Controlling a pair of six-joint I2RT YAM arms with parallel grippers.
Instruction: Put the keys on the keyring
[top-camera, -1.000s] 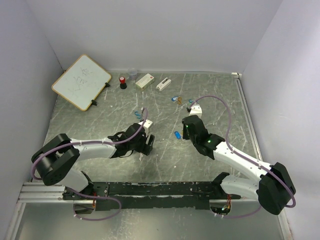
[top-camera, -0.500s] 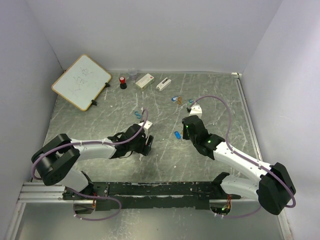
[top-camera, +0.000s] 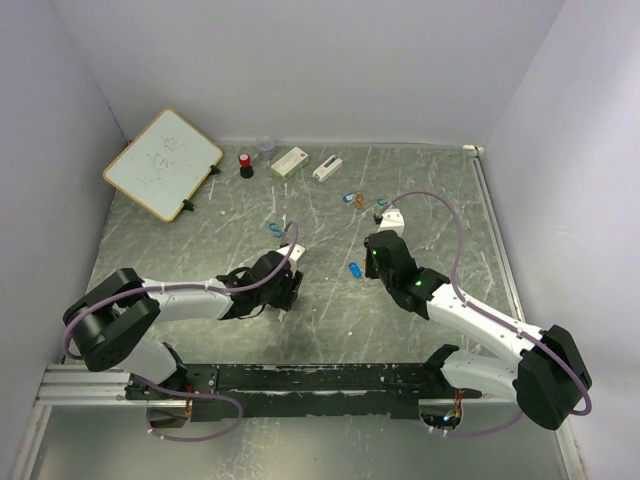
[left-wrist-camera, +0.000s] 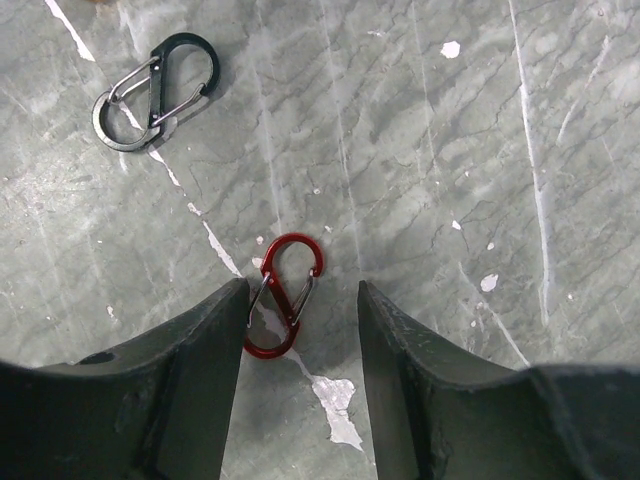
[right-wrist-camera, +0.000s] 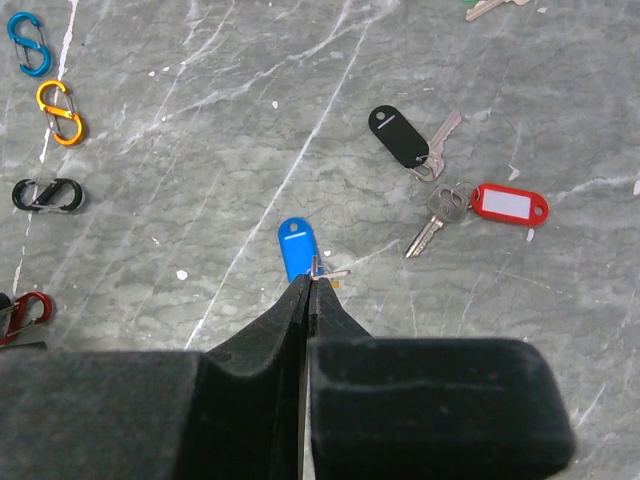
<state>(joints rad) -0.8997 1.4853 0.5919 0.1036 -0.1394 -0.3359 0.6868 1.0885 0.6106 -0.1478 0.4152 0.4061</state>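
Observation:
My right gripper (right-wrist-camera: 312, 282) is shut above the blue-tagged key (right-wrist-camera: 296, 247), which is on the table; it also shows in the top view (top-camera: 354, 269) beside the gripper (top-camera: 368, 264). A black-tagged key (right-wrist-camera: 398, 136) and a red-tagged key (right-wrist-camera: 508, 203) lie to the right. My left gripper (left-wrist-camera: 302, 290) is open, low over the table, with a red S-shaped clip (left-wrist-camera: 284, 310) lying between its fingertips, close to the left finger (left-wrist-camera: 200, 350). It sits at the table's middle left in the top view (top-camera: 289, 290).
A black S-clip (left-wrist-camera: 155, 92) lies beyond the left gripper. Blue (right-wrist-camera: 28, 43), orange (right-wrist-camera: 60, 110) and black (right-wrist-camera: 45, 195) S-clips lie left of the right gripper. A whiteboard (top-camera: 163, 163), a red-topped bottle (top-camera: 245, 163) and two white boxes (top-camera: 289, 162) stand at the back.
My left gripper has shifted slightly toward the near edge and lower over the red clip. The right arm has not moved.

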